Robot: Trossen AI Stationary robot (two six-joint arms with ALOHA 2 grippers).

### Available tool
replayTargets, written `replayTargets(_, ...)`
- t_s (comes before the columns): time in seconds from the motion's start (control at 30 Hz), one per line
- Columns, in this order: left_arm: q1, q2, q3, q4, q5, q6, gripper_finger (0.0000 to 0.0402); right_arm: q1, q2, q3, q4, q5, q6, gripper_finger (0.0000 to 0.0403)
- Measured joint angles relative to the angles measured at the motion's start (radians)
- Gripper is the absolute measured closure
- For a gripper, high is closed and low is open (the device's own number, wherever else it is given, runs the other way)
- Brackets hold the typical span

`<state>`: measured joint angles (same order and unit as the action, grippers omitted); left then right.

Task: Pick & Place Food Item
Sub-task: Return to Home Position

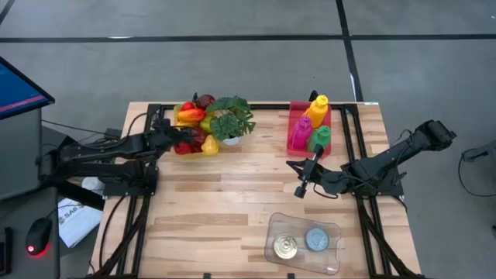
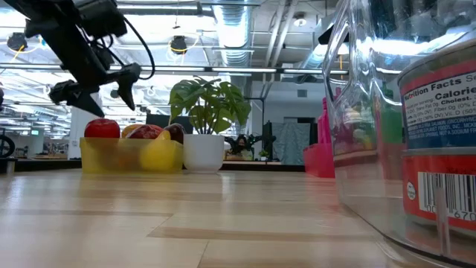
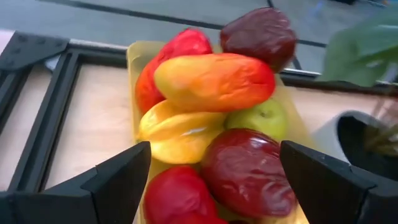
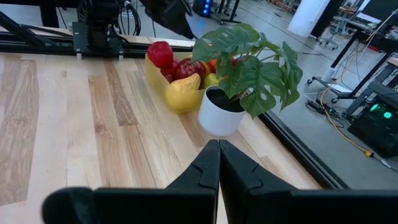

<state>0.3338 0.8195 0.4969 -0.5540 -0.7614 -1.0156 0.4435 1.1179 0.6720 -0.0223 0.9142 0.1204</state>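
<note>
A yellow tray (image 1: 188,149) piled with toy fruit stands on the table at the far left. In the left wrist view the pile shows an orange mango (image 3: 214,81), a green apple (image 3: 264,117), a yellow fruit (image 3: 180,134) and several red and dark red pieces (image 3: 245,171). My left gripper (image 3: 214,149) hangs open just above the pile, touching none of it. In the low view my left gripper (image 2: 104,88) is clear above the tray (image 2: 130,155). My right gripper (image 1: 304,180) waits shut over the table's middle right, its fingers (image 4: 219,155) together with nothing between them.
A leafy plant in a white pot (image 1: 231,122) stands right beside the tray. A pink bin with coloured bottles (image 1: 310,125) is at the far right. A clear container holding two cans (image 1: 304,242) sits near the front edge. Bare wood lies between them.
</note>
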Motion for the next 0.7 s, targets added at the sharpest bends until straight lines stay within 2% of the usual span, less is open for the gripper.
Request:
replayTargets(0.13, -0.005, -0.05, 0.0, 0.012, 0.049, 0.091, 0.0056, 0.0, 0.0, 0.0, 0.0, 0.0, 0.0, 0.0403)
replayTargets(0.27, -0.075, -0.067, 0.0, 0.117, 0.109, 0.24, 0.0056, 0.0, 0.0, 0.0, 0.0, 0.0, 0.0, 0.0403)
replayTargets(0.57, -0.406, -0.05, 0.0, 0.558, 0.116, 0.673, 0.0056, 0.0, 0.0, 0.0, 0.0, 0.0, 0.0, 0.0403)
replayTargets(0.7, -0.538, -0.05, 0.0, 0.681, 0.176, 0.829, 0.0056, 0.001, 0.0, 0.0, 0.0, 0.0, 0.0, 0.0403)
